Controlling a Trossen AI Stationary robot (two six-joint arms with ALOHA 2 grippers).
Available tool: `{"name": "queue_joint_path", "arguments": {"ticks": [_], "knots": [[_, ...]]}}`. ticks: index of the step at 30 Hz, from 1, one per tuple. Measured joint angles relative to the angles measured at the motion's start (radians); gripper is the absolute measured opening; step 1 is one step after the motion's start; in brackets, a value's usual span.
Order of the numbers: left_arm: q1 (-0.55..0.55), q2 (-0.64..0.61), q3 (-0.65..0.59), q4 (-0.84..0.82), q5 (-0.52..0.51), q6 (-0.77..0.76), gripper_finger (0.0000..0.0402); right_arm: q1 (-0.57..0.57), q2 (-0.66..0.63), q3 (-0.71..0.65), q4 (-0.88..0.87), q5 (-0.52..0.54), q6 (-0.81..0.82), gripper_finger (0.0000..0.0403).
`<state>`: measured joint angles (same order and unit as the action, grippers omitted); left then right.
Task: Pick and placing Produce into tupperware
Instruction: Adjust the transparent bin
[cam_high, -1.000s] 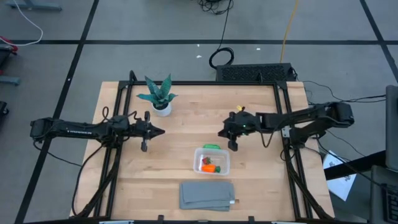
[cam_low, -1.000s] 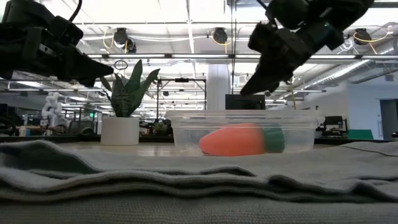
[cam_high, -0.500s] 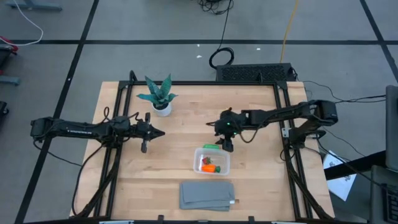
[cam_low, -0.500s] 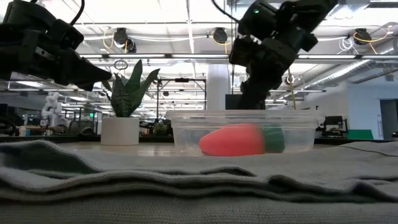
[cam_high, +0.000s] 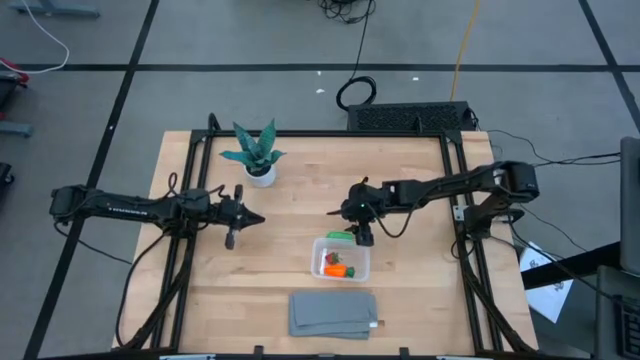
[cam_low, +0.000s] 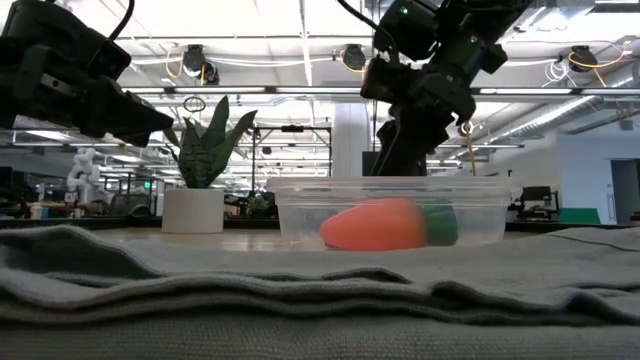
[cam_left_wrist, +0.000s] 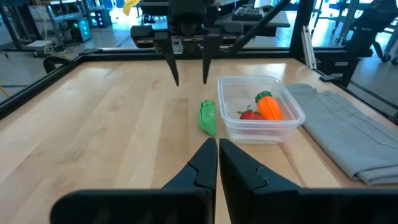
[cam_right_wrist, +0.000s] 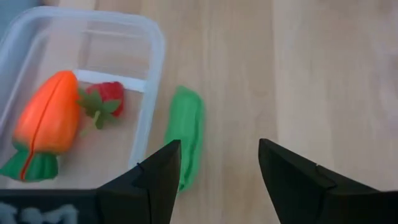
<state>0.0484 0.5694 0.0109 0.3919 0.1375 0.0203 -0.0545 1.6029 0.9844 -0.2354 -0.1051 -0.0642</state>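
The clear tupperware (cam_high: 341, 259) stands near the table's middle front. It holds the orange carrot (cam_right_wrist: 46, 121) and the red berry (cam_right_wrist: 106, 99). The green pod (cam_right_wrist: 186, 134) lies flat on the wood along the tub's far wall (cam_left_wrist: 208, 117). My right gripper (cam_right_wrist: 214, 174) points down, open, a little above the table; the pod lies just inside one finger, and it touches nothing (cam_left_wrist: 189, 68). My left gripper (cam_left_wrist: 217, 163) hovers shut over the table's left half (cam_high: 243, 214), holding nothing.
A teal-leaved plant in a white pot (cam_high: 257, 157) stands at the far left. A folded grey cloth (cam_high: 333, 313) lies at the near edge, in front of the tub. Bare wood lies between the two grippers.
My right gripper has moved toward the table's left and a little nearer, coming down over the green pod beside the tub's far wall. It has tipped from slanting to pointing down, and its fingers have opened. The pod, the tub and my left gripper have stayed put.
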Motion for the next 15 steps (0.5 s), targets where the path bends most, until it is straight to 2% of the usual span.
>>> {"name": "queue_joint_path", "arguments": {"ticks": [15], "knots": [[-0.021,0.000,0.000,0.001,-0.007,-0.005,0.0021,0.043,0.091,-0.001,0.048,0.002,0.027,0.0203]]}}
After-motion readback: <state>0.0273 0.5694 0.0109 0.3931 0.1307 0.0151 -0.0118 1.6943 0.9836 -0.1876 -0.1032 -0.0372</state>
